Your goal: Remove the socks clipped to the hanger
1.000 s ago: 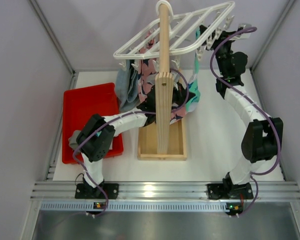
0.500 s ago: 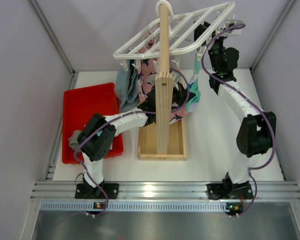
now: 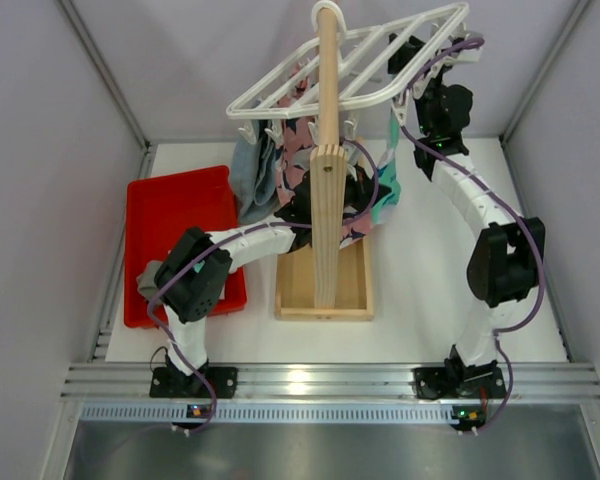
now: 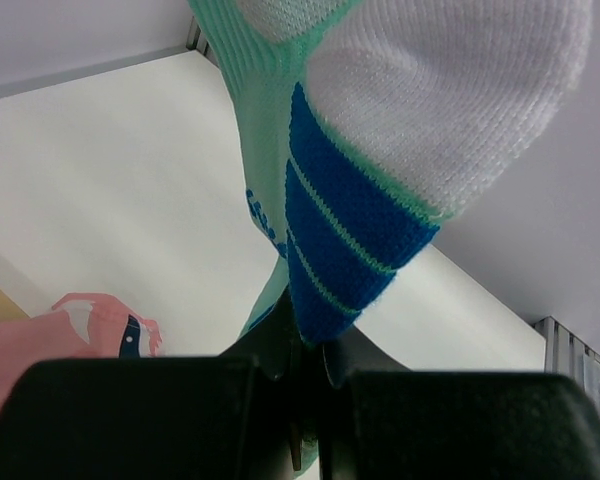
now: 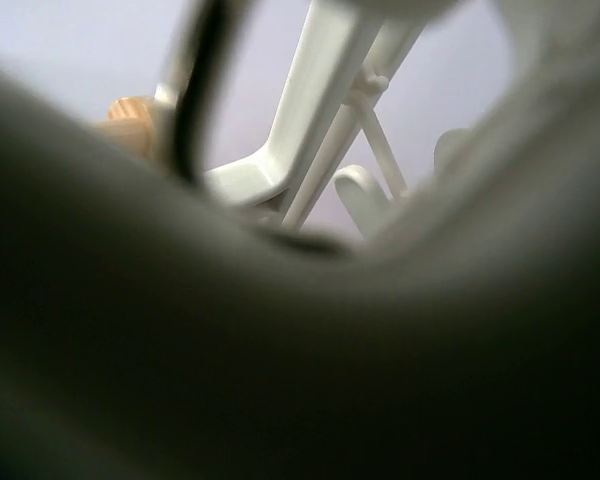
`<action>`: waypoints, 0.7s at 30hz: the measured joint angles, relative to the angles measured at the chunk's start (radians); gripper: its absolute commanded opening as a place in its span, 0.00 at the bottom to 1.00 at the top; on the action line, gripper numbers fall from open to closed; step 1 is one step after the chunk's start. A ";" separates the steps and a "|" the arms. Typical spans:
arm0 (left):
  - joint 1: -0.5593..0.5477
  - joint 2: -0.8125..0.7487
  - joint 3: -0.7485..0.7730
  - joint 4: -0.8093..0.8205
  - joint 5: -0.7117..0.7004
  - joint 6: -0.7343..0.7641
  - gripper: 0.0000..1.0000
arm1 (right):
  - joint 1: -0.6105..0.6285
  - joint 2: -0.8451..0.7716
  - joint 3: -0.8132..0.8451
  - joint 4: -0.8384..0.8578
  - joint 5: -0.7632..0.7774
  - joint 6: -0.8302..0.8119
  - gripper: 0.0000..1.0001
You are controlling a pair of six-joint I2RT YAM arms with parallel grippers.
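Note:
The white grid hanger (image 3: 352,62) hangs from the top of a wooden post (image 3: 327,160). A teal sock (image 3: 388,188) with a white toe and blue stripes (image 4: 350,230) dangles from its right side. My left gripper (image 4: 315,362) reaches under the hanger past the post and is shut on this sock's lower edge. My right gripper (image 3: 404,58) is raised against the hanger's right corner, among the clips. A dark blur fills most of the right wrist view, which shows white hanger bars (image 5: 320,120), clips and a bit of the post, so its jaws are hidden.
A red tray (image 3: 185,205) lies at the left with a grey sock (image 3: 150,277) in its near corner. A blue-grey cloth (image 3: 252,172) and a pink printed cloth (image 3: 302,150) hang left of the post. The post's box base (image 3: 325,290) stands mid-table.
My right arm has swung left and up, bringing its gripper closer in against the hanger's right corner. The left arm and the teal sock have not moved.

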State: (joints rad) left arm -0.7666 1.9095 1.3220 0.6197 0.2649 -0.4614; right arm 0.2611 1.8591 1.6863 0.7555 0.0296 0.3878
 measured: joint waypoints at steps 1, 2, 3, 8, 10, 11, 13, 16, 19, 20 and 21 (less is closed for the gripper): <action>0.000 0.000 0.000 0.000 0.000 0.000 0.00 | 0.000 0.002 0.006 -0.005 0.003 -0.003 0.43; 0.000 0.000 0.000 0.000 0.000 0.000 0.00 | 0.000 0.003 0.011 -0.012 0.006 -0.005 0.38; 0.000 0.000 0.000 0.000 0.000 0.000 0.00 | 0.000 0.004 0.017 -0.018 0.008 -0.008 0.35; 0.001 0.000 0.000 0.000 0.000 0.000 0.00 | 0.002 0.018 0.056 -0.048 0.015 -0.026 0.00; 0.001 0.000 0.000 -0.001 0.003 -0.001 0.00 | 0.003 0.020 0.064 -0.057 0.017 -0.025 0.00; 0.001 0.000 0.000 -0.002 0.003 -0.003 0.00 | 0.003 0.021 0.065 -0.061 0.019 -0.026 0.00; 0.004 0.000 0.000 -0.002 -0.001 -0.009 0.00 | 0.005 0.022 0.069 -0.067 0.019 -0.026 0.00; 0.010 0.000 -0.015 0.000 -0.001 -0.016 0.00 | 0.005 0.025 0.077 -0.076 0.020 -0.026 0.00; 0.021 -0.001 -0.050 -0.001 -0.001 -0.019 0.00 | 0.005 0.025 0.077 -0.077 0.022 -0.025 0.00; 0.024 -0.003 -0.062 -0.002 -0.001 -0.019 0.00 | 0.005 0.025 0.077 -0.077 0.022 -0.025 0.00; 0.027 -0.006 -0.082 -0.003 0.000 -0.019 0.00 | 0.005 0.025 0.077 -0.077 0.023 -0.025 0.00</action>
State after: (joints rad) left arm -0.7391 1.9030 1.2404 0.6163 0.2646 -0.4808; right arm 0.2661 1.8839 1.7634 0.6788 0.0521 0.3626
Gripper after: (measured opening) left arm 0.034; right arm 0.133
